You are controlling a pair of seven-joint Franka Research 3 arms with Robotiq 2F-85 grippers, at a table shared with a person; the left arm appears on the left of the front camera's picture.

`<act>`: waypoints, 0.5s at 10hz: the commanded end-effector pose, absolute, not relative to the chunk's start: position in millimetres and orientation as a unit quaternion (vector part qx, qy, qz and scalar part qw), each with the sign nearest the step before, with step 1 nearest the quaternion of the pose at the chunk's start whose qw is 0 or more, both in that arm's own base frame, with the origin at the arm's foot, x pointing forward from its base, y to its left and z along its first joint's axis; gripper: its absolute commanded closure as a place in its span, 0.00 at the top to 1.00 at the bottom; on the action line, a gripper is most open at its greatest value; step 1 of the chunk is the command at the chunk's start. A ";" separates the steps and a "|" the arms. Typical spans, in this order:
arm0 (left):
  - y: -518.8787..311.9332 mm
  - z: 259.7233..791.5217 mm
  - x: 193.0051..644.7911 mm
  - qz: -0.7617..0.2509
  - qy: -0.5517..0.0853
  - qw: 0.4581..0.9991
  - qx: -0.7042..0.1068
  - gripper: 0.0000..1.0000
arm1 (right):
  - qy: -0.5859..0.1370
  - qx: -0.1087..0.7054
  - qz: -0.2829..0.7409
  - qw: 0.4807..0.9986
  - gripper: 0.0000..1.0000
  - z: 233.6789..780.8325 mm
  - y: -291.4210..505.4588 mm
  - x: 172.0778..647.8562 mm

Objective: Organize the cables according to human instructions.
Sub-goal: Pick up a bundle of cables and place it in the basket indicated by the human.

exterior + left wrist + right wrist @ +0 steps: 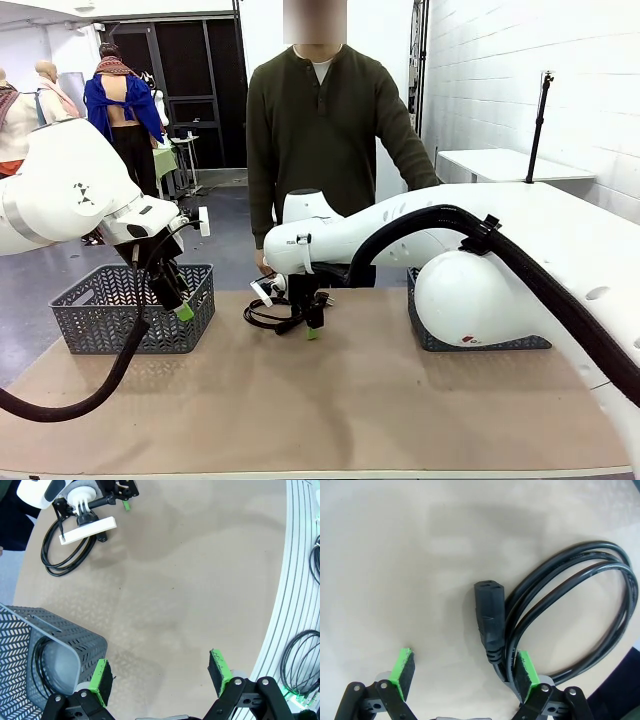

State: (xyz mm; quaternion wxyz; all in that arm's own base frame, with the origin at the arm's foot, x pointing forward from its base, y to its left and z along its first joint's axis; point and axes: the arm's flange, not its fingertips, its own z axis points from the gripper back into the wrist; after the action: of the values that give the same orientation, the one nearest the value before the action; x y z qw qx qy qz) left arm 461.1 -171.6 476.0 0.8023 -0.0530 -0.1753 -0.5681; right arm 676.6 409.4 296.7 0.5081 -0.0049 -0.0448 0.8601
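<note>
One black coiled cable (268,315) lies on the table's far middle, in front of the person (320,130), whose hand hangs just behind it. My right gripper (311,322) hovers open right over it. In the right wrist view the cable's chunky plug (489,617) sits between the open fingers, close to the right-hand pad (525,672), and the loops (580,605) spread to the right. My left gripper (180,300) hangs open beside the left basket (120,315), holding nothing. The left wrist view has the same cable (65,555) far off at the top left.
A grey mesh basket (60,635) stands at the table's left, with a dark loop like a cable inside it. A second grey basket (480,342) at the right is mostly behind my right arm. More black cords (300,662) lie beyond the table's ribbed edge.
</note>
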 end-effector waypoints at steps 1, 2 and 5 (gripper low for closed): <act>-171.5 476.7 460.5 -0.567 -0.175 0.803 -0.051 1.00 | -0.026 -0.013 0.854 0.519 1.00 297.8 421.5 693.4; -171.5 476.7 460.5 -0.567 -0.175 0.803 -0.051 1.00 | -0.020 -0.010 0.853 0.521 1.00 297.3 421.8 693.7; -171.5 476.7 460.5 -0.567 -0.175 0.803 -0.051 1.00 | -0.017 -0.005 0.855 0.519 0.77 300.7 421.6 691.2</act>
State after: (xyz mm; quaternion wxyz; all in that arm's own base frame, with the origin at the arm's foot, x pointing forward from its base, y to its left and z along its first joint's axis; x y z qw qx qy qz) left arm 461.1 -171.6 476.0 0.8023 -0.0530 -0.1753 -0.5681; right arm 677.2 411.5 297.4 0.5093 0.0011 -0.0319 0.8600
